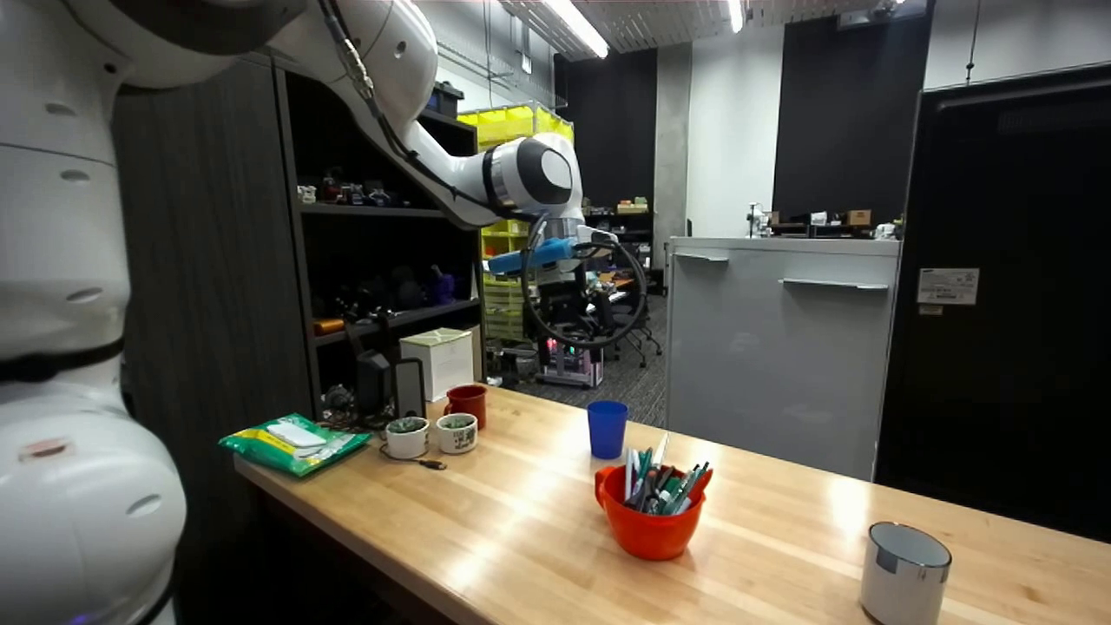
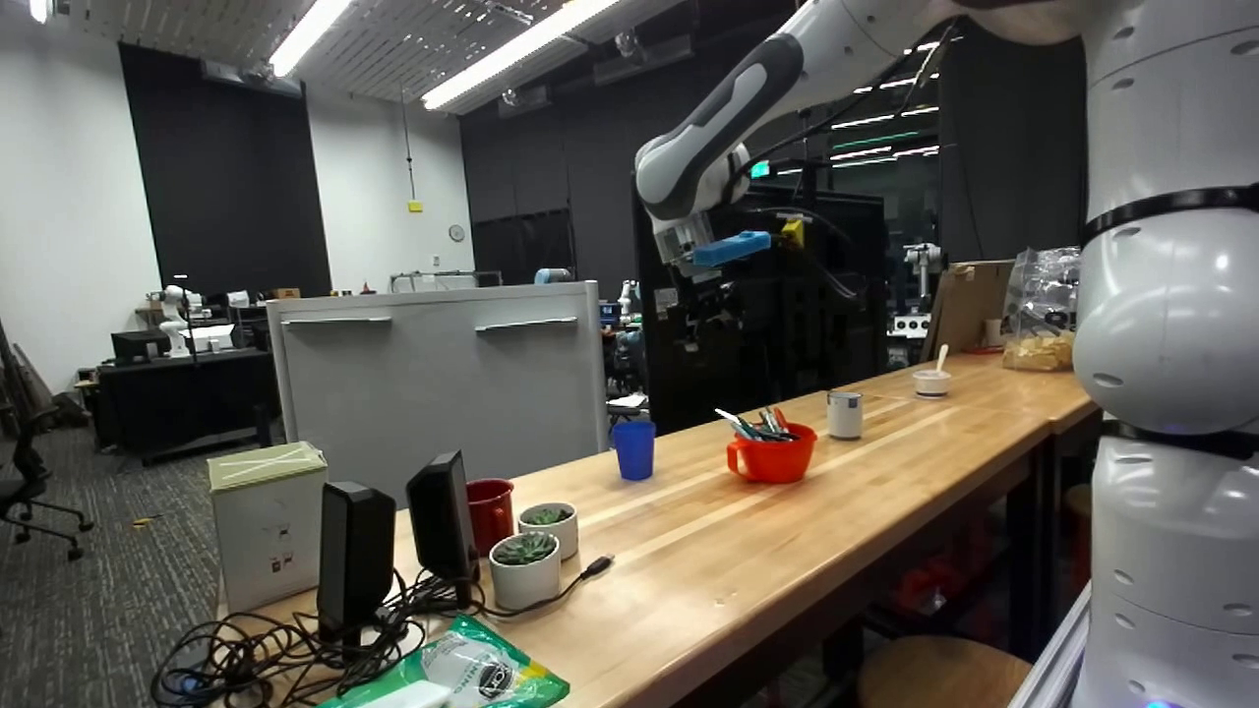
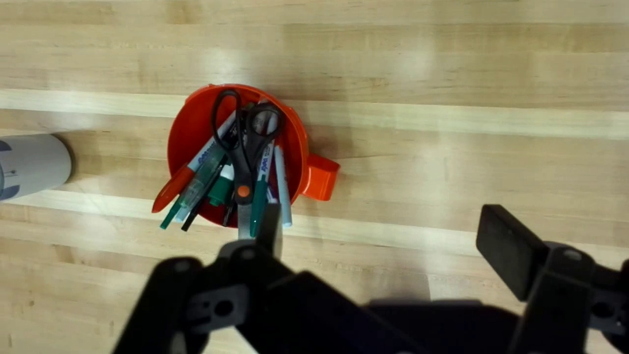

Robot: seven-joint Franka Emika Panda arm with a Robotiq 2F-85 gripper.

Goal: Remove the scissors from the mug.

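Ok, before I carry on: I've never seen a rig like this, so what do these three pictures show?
The machine is a white robot arm with a black two-fingered pincer at its end. Two pictures come from cameras outside it, viewing the wooden table from different places. The third comes from a camera on the wrist, looking down, so the pincer looms large at the bottom. On the table, a red-orange mug holds pens and scissors, the blades poking past its rim. Also there: a blue cup, a grey-white cup, a darker red mug, two potted plants and a green bag. The pincer hangs open above the table, holding nothing; the scissors are still in the mug.
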